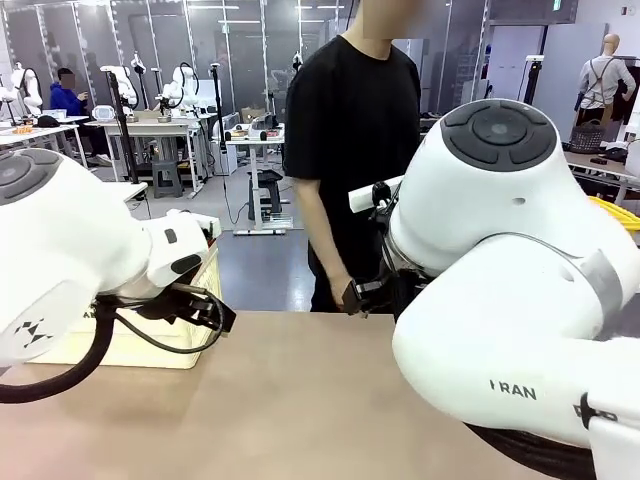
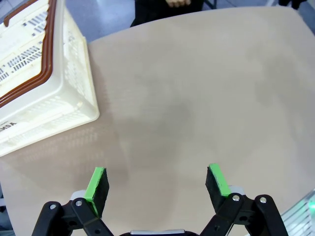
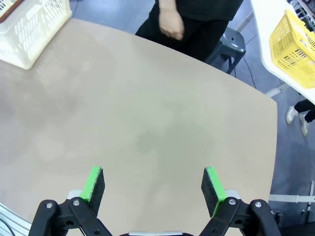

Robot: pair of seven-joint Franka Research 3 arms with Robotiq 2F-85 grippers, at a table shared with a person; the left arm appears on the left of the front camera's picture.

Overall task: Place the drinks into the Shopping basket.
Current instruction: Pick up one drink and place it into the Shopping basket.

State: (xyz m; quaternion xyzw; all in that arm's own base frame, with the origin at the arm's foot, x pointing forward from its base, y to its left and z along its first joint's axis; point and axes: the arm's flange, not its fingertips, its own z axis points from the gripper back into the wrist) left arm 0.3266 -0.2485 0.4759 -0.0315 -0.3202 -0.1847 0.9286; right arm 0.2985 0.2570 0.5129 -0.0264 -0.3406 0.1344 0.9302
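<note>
Left wrist view, left gripper (image 2: 156, 183): jaws spread wide; the green pads (image 2: 97, 186) stand well apart with nothing between them and touch nothing.
Left wrist view, table (image 2: 197, 98): bare tan surface beneath and ahead of the open fingers.
Left wrist view, Shopping basket (image 2: 54, 93): ahead of the gripper and off to its left, well apart from the fingers. It stands upright on the table, showing a cream slotted wall and brown-red rim.
Right wrist view, right gripper (image 3: 153, 183): jaws equally wide; pads (image 3: 212, 186) empty and in contact with nothing, above bare tabletop.
Right wrist view, Shopping basket (image 3: 29, 29): far ahead and to the left, one corner in frame.
Right wrist view, person's hand (image 3: 171, 24): straight ahead, beyond the table's far edge, against dark clothing.
Right wrist view, yellow mesh basket (image 3: 295, 49): ahead and far right, on a separate white surface.
Front view, Shopping basket (image 1: 150, 350): partly hidden behind the left arm's wrist.
</note>
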